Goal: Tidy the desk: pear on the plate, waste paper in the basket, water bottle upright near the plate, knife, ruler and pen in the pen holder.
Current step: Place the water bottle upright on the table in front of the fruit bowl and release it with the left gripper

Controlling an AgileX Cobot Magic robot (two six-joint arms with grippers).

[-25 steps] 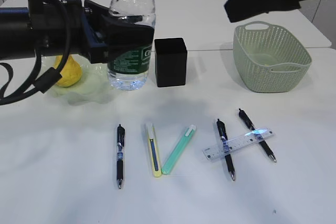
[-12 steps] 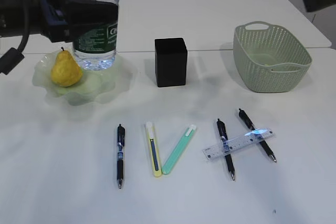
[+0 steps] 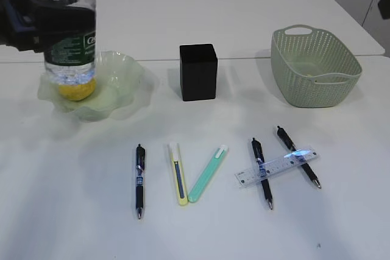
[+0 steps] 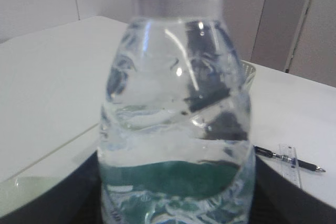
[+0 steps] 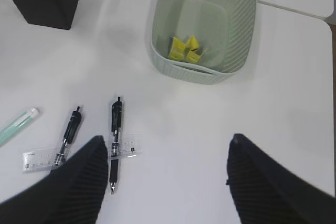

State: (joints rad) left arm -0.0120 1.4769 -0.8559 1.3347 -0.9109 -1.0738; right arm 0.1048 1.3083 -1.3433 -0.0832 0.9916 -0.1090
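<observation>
The water bottle (image 3: 66,4) hangs upright over the left part of the plate (image 3: 116,86), with my left gripper (image 3: 64,31) shut on its dark green label. It fills the left wrist view as the bottle (image 4: 176,103), between dark fingers (image 4: 79,198). The yellow pear (image 3: 73,91) lies on the plate, half hidden behind the bottle's base. My right gripper (image 5: 167,145) stands open high over the desk. Yellow waste paper (image 5: 186,48) lies in the basket (image 3: 314,83). The ruler (image 3: 277,167) rests across two black pens (image 3: 262,175). The black pen holder (image 3: 198,71) stands mid-desk.
A third black pen (image 3: 139,181), a yellow knife (image 3: 178,175) and a green knife (image 3: 207,173) lie side by side on the desk's front half. The desk's (image 3: 341,223) far edge runs behind the basket.
My left gripper has carried the bottle leftwards, from beside the pen holder to over the plate and in front of the pear. The right arm has drawn out of the exterior view's top right.
</observation>
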